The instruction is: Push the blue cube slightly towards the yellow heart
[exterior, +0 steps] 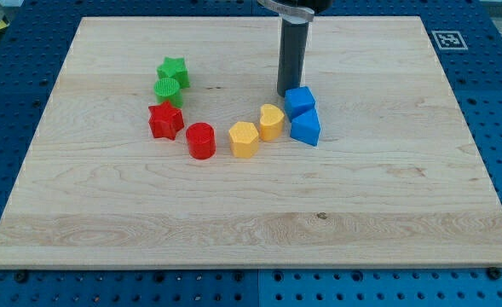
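My tip (285,93) has no jaws, and it touches the blue cube (299,101) at its upper left, with the yellow heart (271,121) just lower left of that cube.

A wooden board (387,205) carries eight blocks in a curved row. From ten o'clock of its centre: green star (174,71), green cylinder (167,89), red star (165,120), red cylinder (201,140), yellow hexagon (244,139), yellow heart (271,121), blue wedge (305,128), blue cube (300,101). My tip (286,92) touches down just at the cube's ten o'clock.
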Available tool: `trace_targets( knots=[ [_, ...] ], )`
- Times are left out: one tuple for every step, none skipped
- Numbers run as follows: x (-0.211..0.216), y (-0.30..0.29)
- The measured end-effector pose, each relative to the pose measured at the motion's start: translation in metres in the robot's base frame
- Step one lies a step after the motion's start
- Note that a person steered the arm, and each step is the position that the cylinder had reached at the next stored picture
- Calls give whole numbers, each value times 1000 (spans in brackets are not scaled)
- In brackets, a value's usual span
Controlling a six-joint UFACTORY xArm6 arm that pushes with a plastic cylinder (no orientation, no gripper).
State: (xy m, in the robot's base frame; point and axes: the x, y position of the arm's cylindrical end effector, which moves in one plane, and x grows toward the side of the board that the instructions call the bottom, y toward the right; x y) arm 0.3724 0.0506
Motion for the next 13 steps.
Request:
trace_targets(
  knots=[
    [1,0],
    [5,0],
    [-4,1],
    [-20,11],
    [-12,34],
    [-4,49],
    [6,52],
    [13,47],
    [14,41],
    [14,40],
    [15,40],
    [17,40],
    [21,40]
  ],
)
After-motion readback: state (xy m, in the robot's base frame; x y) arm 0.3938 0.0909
